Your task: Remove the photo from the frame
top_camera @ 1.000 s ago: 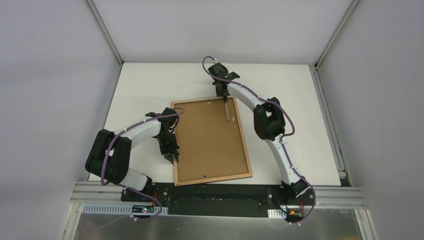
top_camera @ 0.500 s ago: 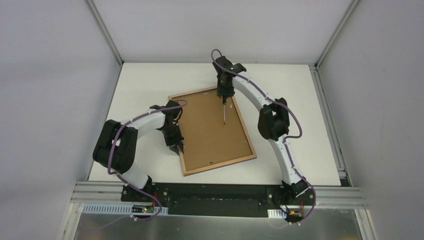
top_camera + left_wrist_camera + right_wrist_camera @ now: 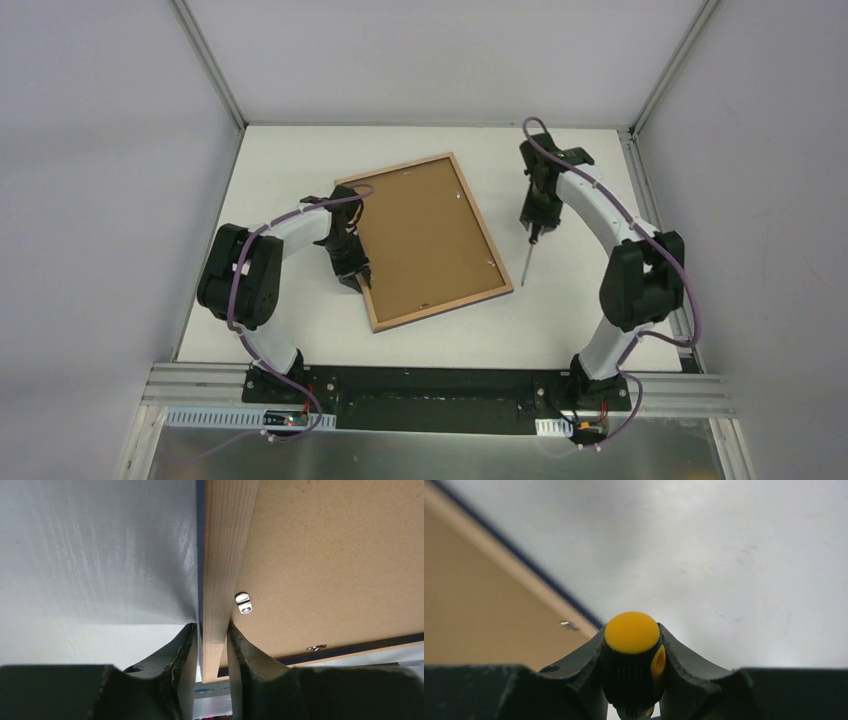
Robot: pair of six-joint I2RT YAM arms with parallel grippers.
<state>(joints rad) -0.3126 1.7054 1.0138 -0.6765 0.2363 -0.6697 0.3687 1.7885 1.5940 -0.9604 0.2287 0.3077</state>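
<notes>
The frame lies face down on the white table, its light wood edge around a brown backing board. My left gripper is opening around the frame's left edge; in the left wrist view the wood rail sits between my fingers, with the gripper loose around it. My right gripper is shut on a screwdriver with a black and yellow handle, its shaft pointing down to the table right of the frame. The photo is hidden under the backing.
Small metal tabs hold the backing board in the frame. Grey walls stand close on the left and right of the table. A metal rail runs along the near edge.
My left gripper has swung the frame counter-clockwise and further back. My right gripper has carried the screwdriver off the backing board to the right, over bare table.
</notes>
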